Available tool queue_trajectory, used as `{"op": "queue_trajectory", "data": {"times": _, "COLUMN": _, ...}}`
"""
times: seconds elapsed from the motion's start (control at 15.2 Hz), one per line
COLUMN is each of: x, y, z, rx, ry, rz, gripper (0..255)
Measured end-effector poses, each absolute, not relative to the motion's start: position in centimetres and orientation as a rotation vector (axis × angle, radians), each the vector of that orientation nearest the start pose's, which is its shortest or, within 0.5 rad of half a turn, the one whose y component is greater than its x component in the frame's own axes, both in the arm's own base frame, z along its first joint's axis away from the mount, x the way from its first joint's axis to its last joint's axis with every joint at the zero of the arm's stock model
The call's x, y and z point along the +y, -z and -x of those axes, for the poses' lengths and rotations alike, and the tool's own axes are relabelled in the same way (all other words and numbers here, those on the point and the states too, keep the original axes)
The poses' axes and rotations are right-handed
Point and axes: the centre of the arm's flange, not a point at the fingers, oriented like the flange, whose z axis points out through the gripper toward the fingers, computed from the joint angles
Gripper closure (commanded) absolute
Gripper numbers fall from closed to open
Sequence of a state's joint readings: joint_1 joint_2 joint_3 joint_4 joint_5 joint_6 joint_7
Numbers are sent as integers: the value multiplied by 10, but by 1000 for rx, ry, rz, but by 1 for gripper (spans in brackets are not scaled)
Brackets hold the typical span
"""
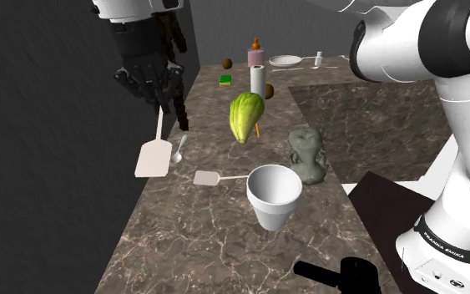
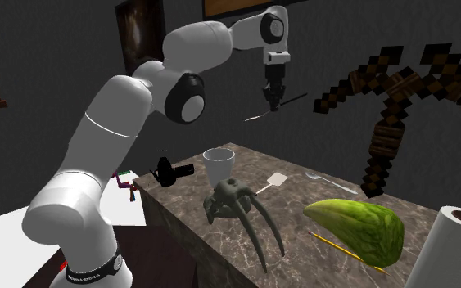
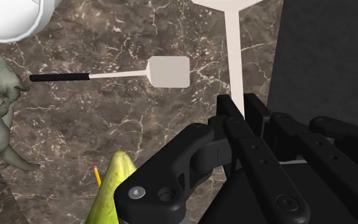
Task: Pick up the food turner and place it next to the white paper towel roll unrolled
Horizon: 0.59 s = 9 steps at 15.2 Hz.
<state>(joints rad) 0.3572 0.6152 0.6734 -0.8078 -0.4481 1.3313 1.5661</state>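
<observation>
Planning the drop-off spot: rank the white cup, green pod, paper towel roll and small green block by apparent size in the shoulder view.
1. white cup, though it is nearest the camera
2. green pod
3. paper towel roll
4. small green block, far back beside the roll, so true sizes stay unsure

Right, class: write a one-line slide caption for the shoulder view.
Black gripper holds a white food turner up over the marbled counter.

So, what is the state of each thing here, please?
Pale flat-bladed turner: lifted, hanging above the brown marbled counter.
All-black gripper: jaws shut on the turner.
Small black-handled spatula: lying flat on the counter.
White cup: upright.
White paper towel roll: upright, rolled up.
</observation>
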Motion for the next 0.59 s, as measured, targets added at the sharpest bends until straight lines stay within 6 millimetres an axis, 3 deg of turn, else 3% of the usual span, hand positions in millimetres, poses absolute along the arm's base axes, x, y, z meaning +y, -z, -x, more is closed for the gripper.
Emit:
{"op": "queue_trajectory", "data": {"times": 0.2, "x": 418, "y": -621, "z": -530, "rx": 1147, "ry": 98, "rz": 2948, "gripper": 255}}
{"op": "queue_trajectory", "data": {"times": 0.59, "x": 340, "y": -622, "z": -540, "rx": 1150, "ry": 99, "rz": 2947, "gripper": 255}}
